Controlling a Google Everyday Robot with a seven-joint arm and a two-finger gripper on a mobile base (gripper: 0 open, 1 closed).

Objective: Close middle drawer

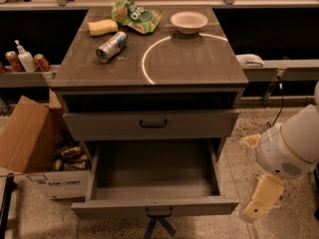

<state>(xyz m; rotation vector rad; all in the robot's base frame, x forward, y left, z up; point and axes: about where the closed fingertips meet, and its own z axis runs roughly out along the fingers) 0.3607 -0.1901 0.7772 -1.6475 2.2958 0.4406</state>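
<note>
I'm seeing my arm [291, 143] showing a rounded white shell with a small grille, its cream-yellow tool [260, 205] hanging below at lower right.

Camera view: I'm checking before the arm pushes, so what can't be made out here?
Lowest drawer: hidden beneath the pulled-out middle drawer.
Top drawer, its inside: lost in shadow under the cabinet top.
Gripper, low at right beside the middle drawer's front corner: contact with it unclear.
Arm: cut off by the right edge.
</note>
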